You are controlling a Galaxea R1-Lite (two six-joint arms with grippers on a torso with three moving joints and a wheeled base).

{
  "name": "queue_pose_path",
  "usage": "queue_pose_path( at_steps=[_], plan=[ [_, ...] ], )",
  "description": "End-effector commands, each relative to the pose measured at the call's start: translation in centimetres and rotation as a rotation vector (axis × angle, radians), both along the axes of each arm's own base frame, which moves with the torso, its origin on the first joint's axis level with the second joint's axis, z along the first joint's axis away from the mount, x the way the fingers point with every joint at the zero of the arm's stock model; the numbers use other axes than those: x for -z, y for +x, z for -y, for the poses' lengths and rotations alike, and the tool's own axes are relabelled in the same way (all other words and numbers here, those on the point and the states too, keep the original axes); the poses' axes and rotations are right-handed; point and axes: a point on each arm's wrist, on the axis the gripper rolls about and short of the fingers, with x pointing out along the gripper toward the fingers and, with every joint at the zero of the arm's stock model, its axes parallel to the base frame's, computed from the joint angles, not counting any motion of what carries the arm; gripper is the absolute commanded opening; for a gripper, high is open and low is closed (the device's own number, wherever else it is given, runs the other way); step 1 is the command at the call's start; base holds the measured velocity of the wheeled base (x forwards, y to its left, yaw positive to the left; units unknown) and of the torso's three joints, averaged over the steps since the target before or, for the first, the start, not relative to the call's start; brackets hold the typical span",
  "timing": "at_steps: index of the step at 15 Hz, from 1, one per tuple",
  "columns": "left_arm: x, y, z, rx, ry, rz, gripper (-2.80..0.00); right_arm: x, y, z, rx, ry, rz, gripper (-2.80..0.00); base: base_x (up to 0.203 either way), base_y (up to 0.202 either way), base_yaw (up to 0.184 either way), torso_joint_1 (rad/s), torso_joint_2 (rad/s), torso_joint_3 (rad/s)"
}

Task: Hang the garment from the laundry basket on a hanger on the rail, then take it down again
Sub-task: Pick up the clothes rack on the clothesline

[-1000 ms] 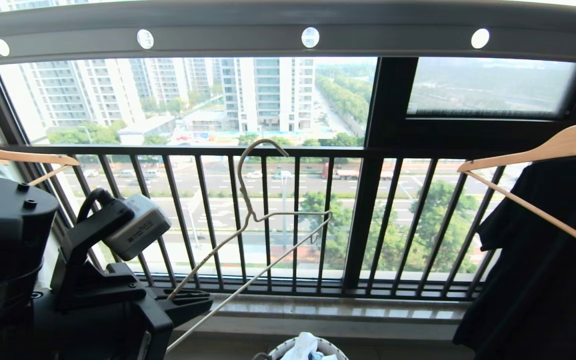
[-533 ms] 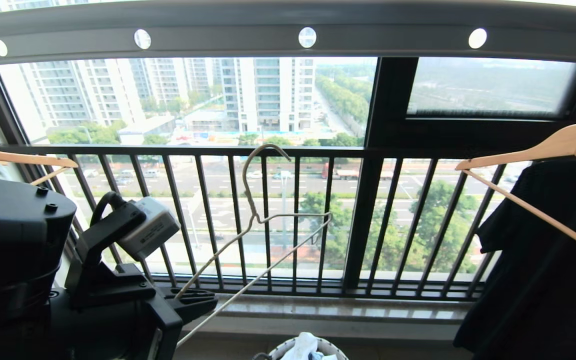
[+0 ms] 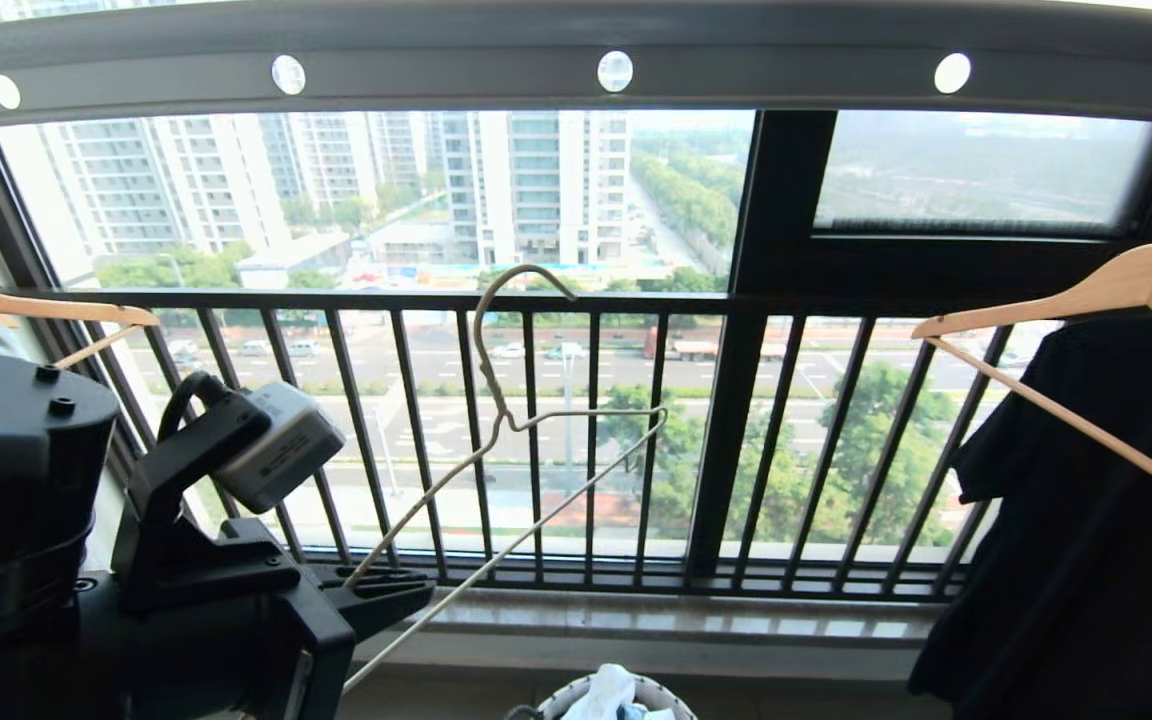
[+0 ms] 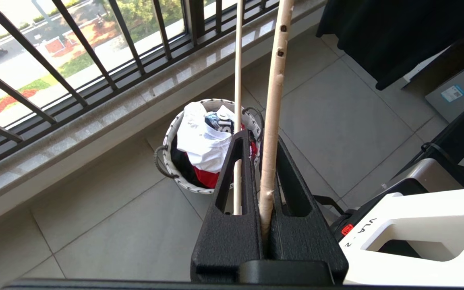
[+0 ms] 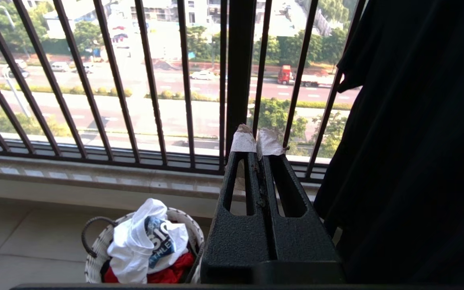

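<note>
The left gripper [image 3: 406,598] is clamped on one arm of the thin cream hanger [image 3: 496,420], low at the left of the head view, and holds it out toward the black balcony railing [image 3: 596,430]. The hanger is bare and tilted, its long twisted neck and hook standing in front of the railing's top bar and well below the grey rail [image 3: 576,55] with its row of round holes. In the left wrist view the jaws are pressed together on the hanger's thicker arm, while the thinner bottom wire runs beyond one finger [image 4: 232,189], seen through its slot.

The white T-shirt [image 5: 143,237] with its dark printed logo lies crumpled on top of the small round laundry basket [image 5: 95,257], over a red cloth [image 5: 171,272], on the tiled floor just inside the stone sill (only the basket's upper edge shows at the bottom of the head view). The right gripper [image 5: 256,141] is closed on nothing, its taped tips together, hanging above the basket beside a black shirt [image 3: 1086,520] that is draped on a wooden hanger [image 3: 1086,300]. A second wooden hanger [image 3: 36,310] shows at the far left.

The step in hand looks like the early one: hanger secured, shirt not yet fetched. The next move probably calls for the right gripper to open, drop to the basket and pinch the white shirt alone, clear of the red cloth, then work the hanger's arms into its neck opening before anything goes up to the rail.
</note>
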Motion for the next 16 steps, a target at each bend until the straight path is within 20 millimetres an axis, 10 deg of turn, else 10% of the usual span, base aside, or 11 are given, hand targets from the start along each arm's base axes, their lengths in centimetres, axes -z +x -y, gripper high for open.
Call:
queue_pose_path(
  at_steps=[1, 16],
  plan=[
    [-0.07, -0.07, -0.05, -0.001, -0.003, 0.002, -2.8, 0.0, 0.01, 0.0, -0.002, -0.001, -0.001, -2.8, 0.0, 0.0, 0.0, -0.092, 0.2, 0.105],
    [-0.2, -0.16, -0.14, -0.001, -0.009, 0.009, -2.8, 0.0, 0.0, 0.0, -0.001, -0.001, 0.0, -2.8, 0.0, 0.0, 0.0, -0.137, 0.3, 0.158]
  ],
)
